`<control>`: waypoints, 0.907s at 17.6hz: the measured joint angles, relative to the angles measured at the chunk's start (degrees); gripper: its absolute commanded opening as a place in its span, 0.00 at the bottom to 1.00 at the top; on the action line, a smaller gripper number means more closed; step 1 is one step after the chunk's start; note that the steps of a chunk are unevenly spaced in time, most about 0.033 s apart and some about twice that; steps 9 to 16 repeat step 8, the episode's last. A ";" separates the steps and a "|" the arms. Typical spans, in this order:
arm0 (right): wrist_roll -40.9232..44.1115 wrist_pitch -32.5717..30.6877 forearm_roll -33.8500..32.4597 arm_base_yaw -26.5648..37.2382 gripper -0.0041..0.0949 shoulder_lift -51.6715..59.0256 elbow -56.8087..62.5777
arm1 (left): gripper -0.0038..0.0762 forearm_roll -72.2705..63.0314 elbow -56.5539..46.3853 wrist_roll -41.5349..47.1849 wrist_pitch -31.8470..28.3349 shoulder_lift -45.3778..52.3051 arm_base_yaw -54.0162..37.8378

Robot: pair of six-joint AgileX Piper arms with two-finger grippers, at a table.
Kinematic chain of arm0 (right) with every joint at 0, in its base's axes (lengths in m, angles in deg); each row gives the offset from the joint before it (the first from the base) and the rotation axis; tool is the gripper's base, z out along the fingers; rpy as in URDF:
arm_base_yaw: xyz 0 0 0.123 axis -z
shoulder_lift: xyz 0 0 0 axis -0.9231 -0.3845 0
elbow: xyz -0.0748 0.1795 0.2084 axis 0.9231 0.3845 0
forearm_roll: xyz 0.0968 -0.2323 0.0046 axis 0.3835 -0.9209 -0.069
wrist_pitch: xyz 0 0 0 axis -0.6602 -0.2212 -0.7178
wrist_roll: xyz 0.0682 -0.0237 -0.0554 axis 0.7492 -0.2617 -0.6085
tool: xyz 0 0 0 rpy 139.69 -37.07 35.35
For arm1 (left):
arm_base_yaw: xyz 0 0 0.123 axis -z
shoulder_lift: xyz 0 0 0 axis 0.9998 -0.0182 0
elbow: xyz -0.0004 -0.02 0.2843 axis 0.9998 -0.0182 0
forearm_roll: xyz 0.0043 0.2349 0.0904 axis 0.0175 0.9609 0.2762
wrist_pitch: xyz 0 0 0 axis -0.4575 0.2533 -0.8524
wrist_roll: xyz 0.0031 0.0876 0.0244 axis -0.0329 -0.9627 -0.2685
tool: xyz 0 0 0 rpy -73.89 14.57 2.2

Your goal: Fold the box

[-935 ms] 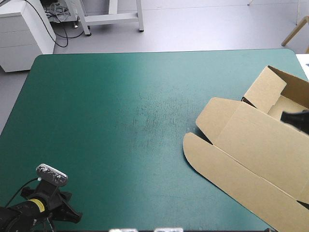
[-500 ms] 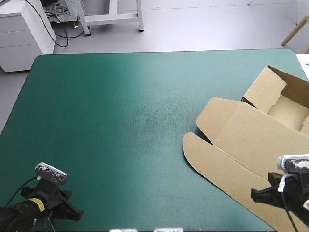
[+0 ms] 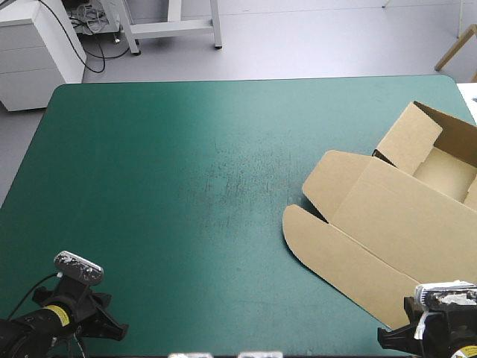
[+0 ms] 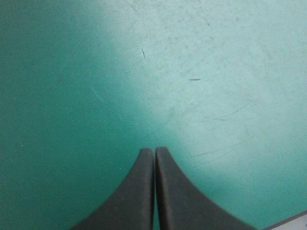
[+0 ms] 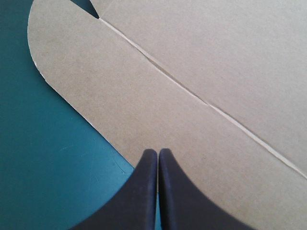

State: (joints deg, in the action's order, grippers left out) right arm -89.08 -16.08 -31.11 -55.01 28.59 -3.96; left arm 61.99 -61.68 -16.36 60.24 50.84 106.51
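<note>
No legible text, label, brand, number or sign: I read none in any view. The brown box shows plain unprinted board. The teal-green cover bears scuff marks only. A yellow band on my left arm is too small to read.

Brown box open, lid flat, rt side of table.

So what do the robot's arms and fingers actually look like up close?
The left arm and right arm are black, angular hardware; the left arm wears a small yellow band. The left gripper and right gripper each have two broad, matte black fingers, curved like fins and narrowing to a tip.
</note>
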 measured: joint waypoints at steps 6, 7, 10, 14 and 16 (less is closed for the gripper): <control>-0.13 4.33 0.00 0.00 0.03 0.21 0.50 | 0.04 0.00 0.00 0.06 0.01 0.00 0.00; -0.13 5.03 0.00 0.00 0.03 0.21 0.50 | 0.04 0.00 0.00 0.11 0.01 0.00 0.00; -0.13 6.45 0.00 0.00 0.03 0.21 0.50 | 0.04 0.00 0.00 0.17 0.01 0.00 0.00; -0.13 6.45 0.00 0.00 0.03 0.21 0.50 | 0.04 0.00 0.00 0.17 0.01 0.00 0.00; -0.13 6.45 0.00 0.00 0.03 0.21 0.50 | 0.04 0.00 0.00 0.17 0.01 0.00 0.00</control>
